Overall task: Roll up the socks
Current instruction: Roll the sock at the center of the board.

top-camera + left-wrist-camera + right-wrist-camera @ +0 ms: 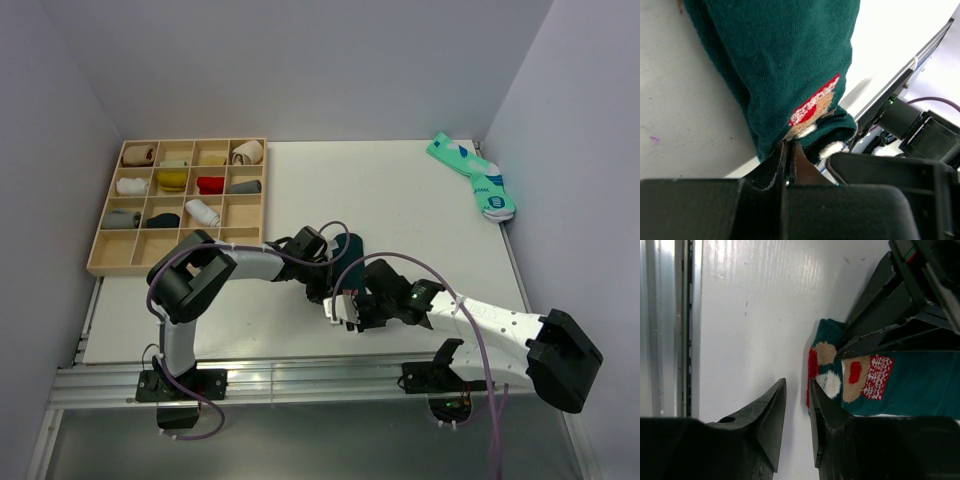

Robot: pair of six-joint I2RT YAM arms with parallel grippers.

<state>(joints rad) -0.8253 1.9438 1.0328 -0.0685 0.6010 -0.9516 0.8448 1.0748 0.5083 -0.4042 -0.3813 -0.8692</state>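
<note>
The dark green sock (347, 249) lies flat at the table's middle. Its red-and-white figure (812, 106) sits near the cuff. My left gripper (788, 144) is shut, pinching the cuff's edge; in the top view it (322, 283) is over the sock's near end. My right gripper (796, 385) is open by a narrow gap with only bare table between the fingers. Its right finger (816, 405) is right beside the cuff (827, 367). In the top view the right gripper (345, 308) is just in front of the left one. I cannot make out the white sock with black stripes.
A wooden compartment tray (264, 205) with several rolled socks stands at the back left. A mint-green pair (475, 176) lies at the far right corner. The table's metal front rail (670, 330) runs close in front of my right gripper.
</note>
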